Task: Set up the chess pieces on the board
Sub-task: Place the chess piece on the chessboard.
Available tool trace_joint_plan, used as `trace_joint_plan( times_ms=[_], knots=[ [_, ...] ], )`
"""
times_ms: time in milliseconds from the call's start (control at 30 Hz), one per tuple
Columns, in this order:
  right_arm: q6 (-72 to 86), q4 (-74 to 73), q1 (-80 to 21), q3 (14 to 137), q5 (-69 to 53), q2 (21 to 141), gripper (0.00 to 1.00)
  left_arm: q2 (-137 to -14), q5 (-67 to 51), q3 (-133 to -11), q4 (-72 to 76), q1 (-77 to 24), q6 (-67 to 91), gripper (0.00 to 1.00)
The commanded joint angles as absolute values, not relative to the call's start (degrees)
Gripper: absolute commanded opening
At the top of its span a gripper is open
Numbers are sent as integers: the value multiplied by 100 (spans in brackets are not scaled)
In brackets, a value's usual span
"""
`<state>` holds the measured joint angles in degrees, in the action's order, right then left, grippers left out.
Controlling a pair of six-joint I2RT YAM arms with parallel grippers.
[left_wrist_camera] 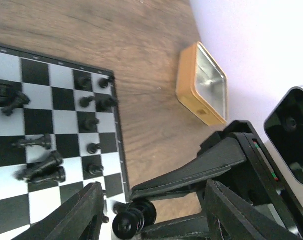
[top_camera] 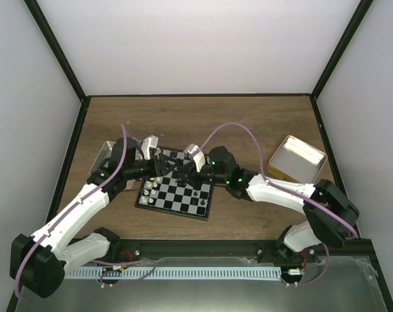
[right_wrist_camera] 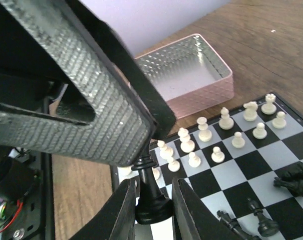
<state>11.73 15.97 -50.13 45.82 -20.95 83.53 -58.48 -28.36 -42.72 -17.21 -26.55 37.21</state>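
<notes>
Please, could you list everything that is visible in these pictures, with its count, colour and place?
board: one, black and white checks, middle of the table.
white pieces: about a dozen in view, cream, upright in two rows at the board's edge nearest the pink tin.
black pieces: several upright along the edge towards the yellow tin, and others lying on middle squares.
black piece: one, held up over the board.
pink tin: one, beside the board.
yellow tin: one, right of the board, apart from it.
table: one, brown wood.
left end effector: one, black, open.
right end effector: one, black, shut on the black piece.
</notes>
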Motion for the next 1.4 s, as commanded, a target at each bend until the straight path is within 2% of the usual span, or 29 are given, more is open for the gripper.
trace_joint_plan(
  times_ms=[0,233,467,500,600,733,867,1033,1233,1367],
  knots=[
    [939,2264,-5052,4353,-2531,8032,11,-5858,-3692,-4383,-1618,-2614,3537,55],
    [872,2353,-5047,4218,-2405,7829,10,-5866,-3610,-4381,-1959,-2530,3320,38],
    [921,2313,-5046,4232,-2112,7822,11,-5901,-3909,-4371,-1823,-2458,3335,6],
    [966,2283,-5048,4254,-2009,7822,11,-5924,-3957,-4353,-1785,-2459,3355,4],
    [1151,2173,-5046,4307,-1796,7769,20,-5973,-3889,-4315,-1784,-2461,3351,4],
    [1445,1995,-5052,4327,-1445,7681,40,-6026,-3499,-4310,-1820,-2457,3321,4],
    [1650,1841,-5049,4149,-885,7510,55,-6046,-2694,-4351,-1947,-2469,3235,4],
    [2174,1453,-5047,3948,248,7158,60,-6114,-1684,-4269,-1942,-2538,3172,4],
    [3643,240,-4967,3962,2142,6873,68,-6522,-618,-4312,-1948,-3003,3192,4],
    [4538,-348,-4645,3840,2436,6695,69,-6973,118,-4665,-2035,-3662,3250,4]
  ],
)
